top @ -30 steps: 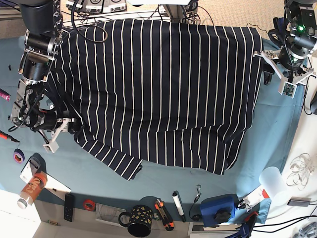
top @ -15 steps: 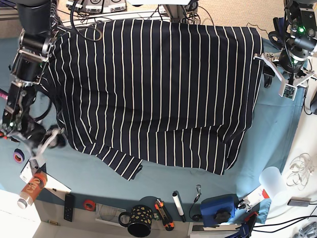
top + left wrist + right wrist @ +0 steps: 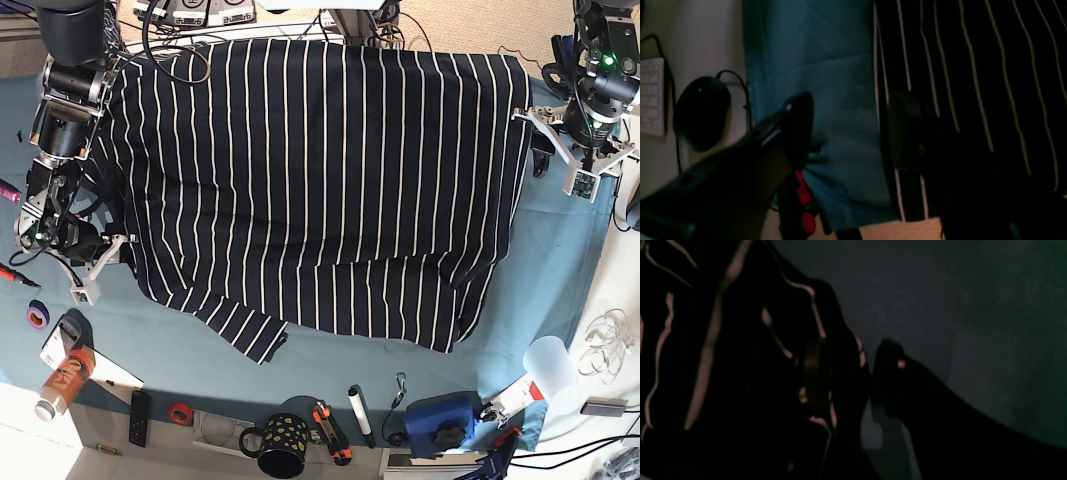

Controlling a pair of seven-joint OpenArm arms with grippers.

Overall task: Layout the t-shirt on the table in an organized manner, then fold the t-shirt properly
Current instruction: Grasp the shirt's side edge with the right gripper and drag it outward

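Note:
The t-shirt (image 3: 320,180), dark navy with thin white stripes, lies spread over the teal table (image 3: 560,270), with a sleeve flap folded near its front-left corner. My left gripper (image 3: 558,150) hovers open at the shirt's right edge. In the left wrist view the left gripper (image 3: 850,130) straddles that hem, one finger over the t-shirt (image 3: 973,83), the other over the table (image 3: 826,66). My right gripper (image 3: 100,268) sits at the shirt's left edge. In the right wrist view the right gripper (image 3: 850,373) has its fingers apart, with a fold of the t-shirt (image 3: 740,356) bulging between them.
Along the table's front edge lie a spotted mug (image 3: 280,442), a blue box (image 3: 440,420), a marker (image 3: 360,415), an orange cutter (image 3: 330,432), tape rolls (image 3: 38,315) and a bottle (image 3: 62,385). A computer mouse (image 3: 701,111) and cables sit beyond the right edge.
My right gripper swung out toward the front-left, then came back to the shirt's left edge; the bunched lower-left fabric got drawn outward. The left arm has stayed still.

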